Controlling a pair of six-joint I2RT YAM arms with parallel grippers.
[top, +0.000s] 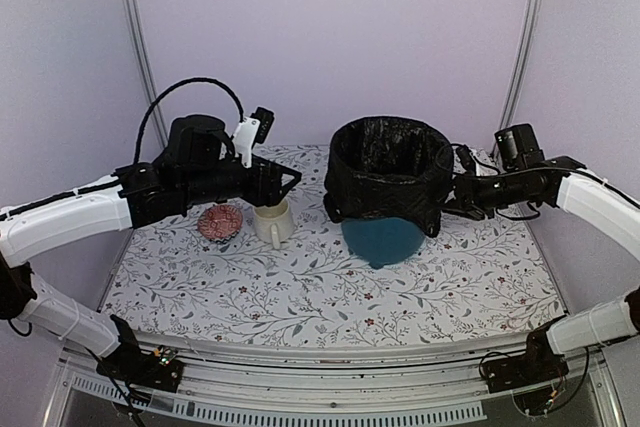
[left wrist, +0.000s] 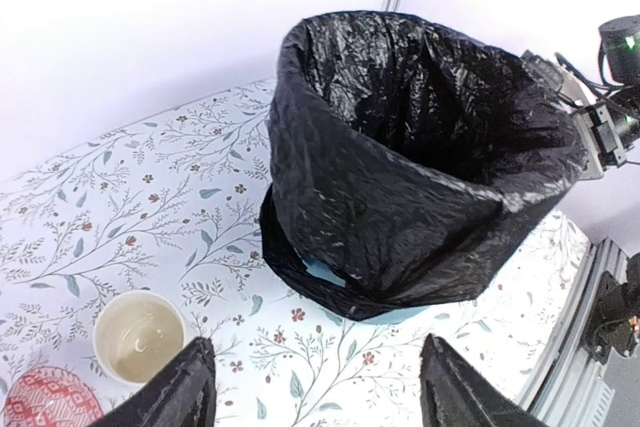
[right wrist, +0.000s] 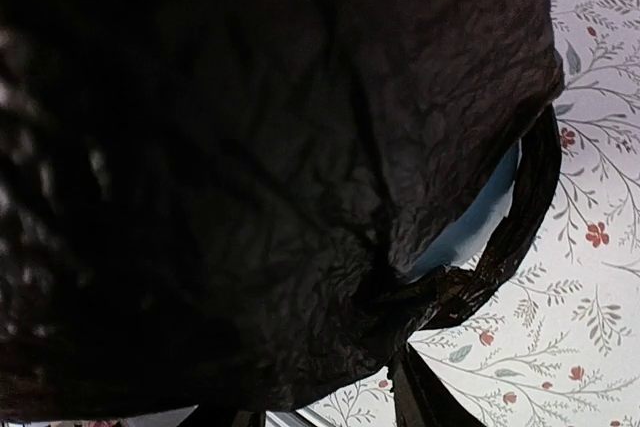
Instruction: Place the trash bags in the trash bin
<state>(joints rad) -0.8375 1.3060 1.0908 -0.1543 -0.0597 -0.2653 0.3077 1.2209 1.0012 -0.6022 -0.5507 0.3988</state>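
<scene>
The black trash bag (top: 390, 169) lines the teal trash bin (top: 385, 239), its top folded down over the rim, with the bin's lower part bare. In the left wrist view the bag (left wrist: 420, 147) stands open over the bin (left wrist: 322, 273). My left gripper (top: 290, 179) is open and empty, to the left of the bin above the mug; its fingers (left wrist: 180, 387) frame bare table, gripper (left wrist: 320, 402). My right gripper (top: 452, 199) is at the bag's right side. There the bag (right wrist: 250, 167) fills the view and teal (right wrist: 480, 222) shows. The right gripper's (right wrist: 318, 409) fingers (right wrist: 425, 397) stand apart under the bag's lower fold.
A cream mug (top: 272, 222) stands left of the bin, also in the left wrist view (left wrist: 140, 337). A red patterned round object (top: 220, 220) lies left of the mug. The flowered table cover (top: 320, 287) spreads in front. Metal posts stand at the back corners.
</scene>
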